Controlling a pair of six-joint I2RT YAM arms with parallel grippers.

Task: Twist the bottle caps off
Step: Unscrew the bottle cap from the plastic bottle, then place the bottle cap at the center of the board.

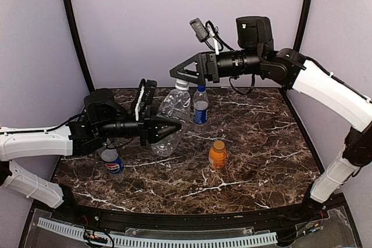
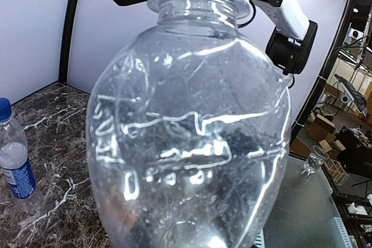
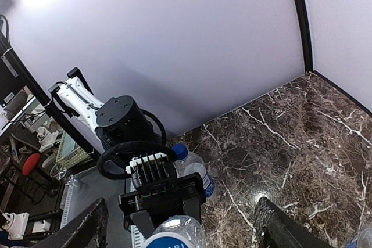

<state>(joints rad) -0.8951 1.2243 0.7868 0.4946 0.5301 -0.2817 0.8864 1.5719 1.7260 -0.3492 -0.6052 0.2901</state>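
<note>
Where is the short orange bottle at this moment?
In the top view the orange bottle stands upright near the middle of the table, nearer the camera than the blue-capped bottle and right of the large clear bottle.

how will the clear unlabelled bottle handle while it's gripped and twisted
Probably light: the clear unlabelled bottle looks empty. Likely soft too: its wall shows creases and dents, so it may buckle in the left gripper when the white cap is twisted. Smooth glossy plastic could slip.
</note>
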